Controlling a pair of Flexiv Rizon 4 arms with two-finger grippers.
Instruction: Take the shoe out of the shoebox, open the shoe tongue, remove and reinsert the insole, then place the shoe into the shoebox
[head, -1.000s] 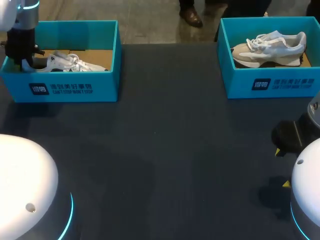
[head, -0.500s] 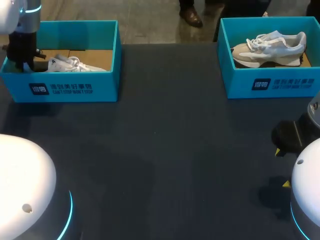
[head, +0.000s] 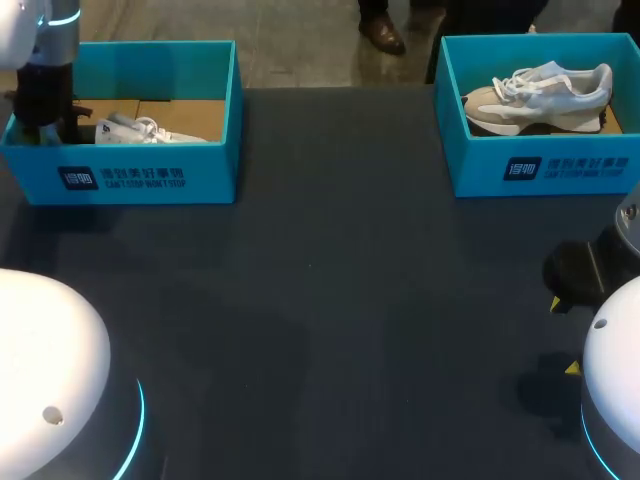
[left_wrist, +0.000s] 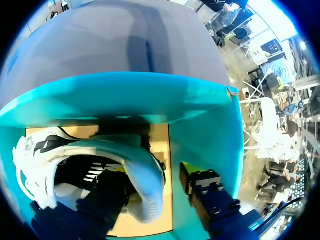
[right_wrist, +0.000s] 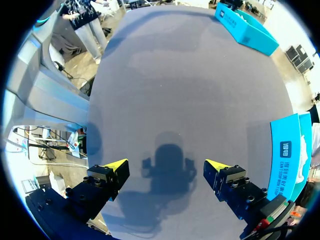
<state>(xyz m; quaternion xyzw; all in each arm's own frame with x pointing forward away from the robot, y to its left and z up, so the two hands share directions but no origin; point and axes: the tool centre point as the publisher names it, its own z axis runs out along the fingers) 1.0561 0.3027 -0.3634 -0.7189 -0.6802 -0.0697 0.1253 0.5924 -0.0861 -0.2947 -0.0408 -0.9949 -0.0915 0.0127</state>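
Inspecting the far-left shoebox (head: 200, 185), you find the white shoe (left_wrist: 150, 185) lying inside, your left jaws open astride its heel collar, and your right jaws open above the tabletop (head: 330, 280) at near right.

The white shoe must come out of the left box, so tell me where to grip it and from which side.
Best grip the white shoe at its padded heel rim, coming down from above. It sits upright in the box with its opening facing up, so one finger fits inside, one outside. The left gripper straddles that rim, open.
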